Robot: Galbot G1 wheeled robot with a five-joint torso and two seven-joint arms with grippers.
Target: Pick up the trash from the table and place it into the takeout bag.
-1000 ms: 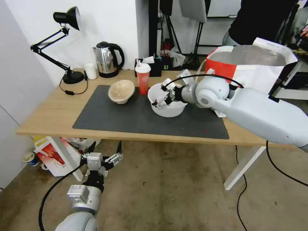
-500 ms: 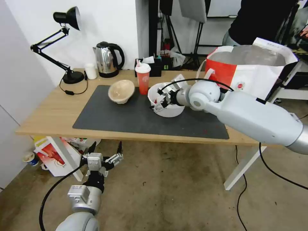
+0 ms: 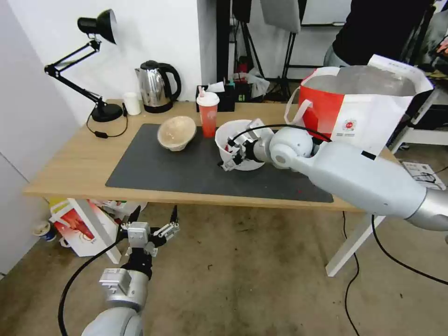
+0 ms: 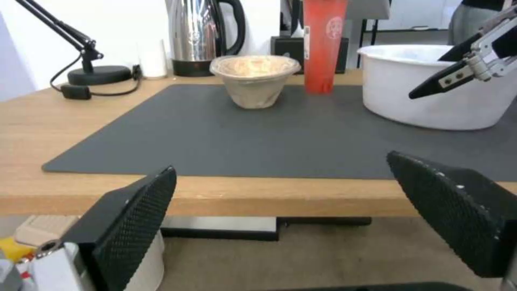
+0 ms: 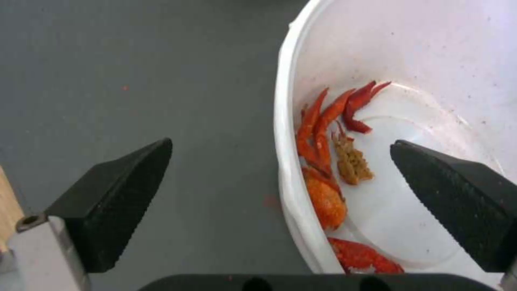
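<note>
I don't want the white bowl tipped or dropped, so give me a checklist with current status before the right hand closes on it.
1. Right hand open: ok.
2. Fingers astride the white bowl rim, one inside, one outside: ok.
3. Fingers touching the rim: cannot tell.
4. Bowl upright on the mat, red shell scraps inside: ok.
5. Takeout bag open on top: ok.
6. Left hand open, below the table edge: ok.

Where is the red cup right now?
In the head view the red cup stands upright on the table, at the far edge of the dark mat, between the tan bowl and the big white bowl.
</note>
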